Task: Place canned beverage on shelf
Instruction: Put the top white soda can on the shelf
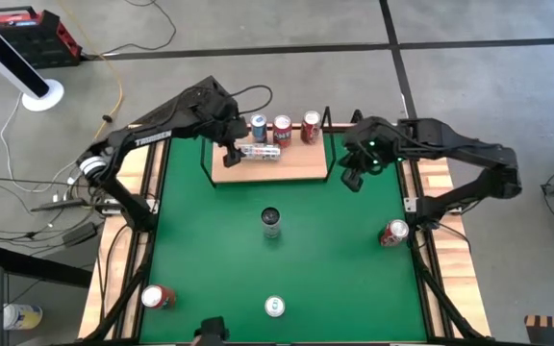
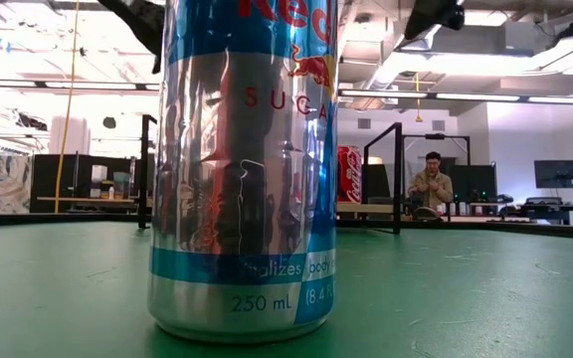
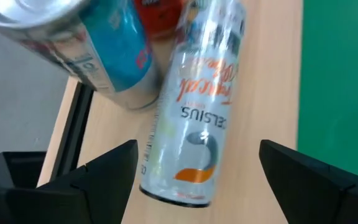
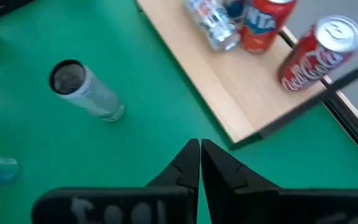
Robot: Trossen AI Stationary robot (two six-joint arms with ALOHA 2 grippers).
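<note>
Celsius can (image 3: pixel 194 118) toppled on shelf (image 3: pixel 266 81) | between open left tool (image 3: pixel 197 171) fingers

Shelf (image 1: pixel 301 171): light-wood board, thin black wire frame, lay flat at the far edge of the green mat. 3 cans stood along its back edge. White can (image 1: pixel 260 152): lay on its side on the board before them.

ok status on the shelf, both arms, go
Left gripper open over shelf, straddling white can lying on its side. Right gripper shut, idle beside shelf. Three cans upright on the back row.
</note>
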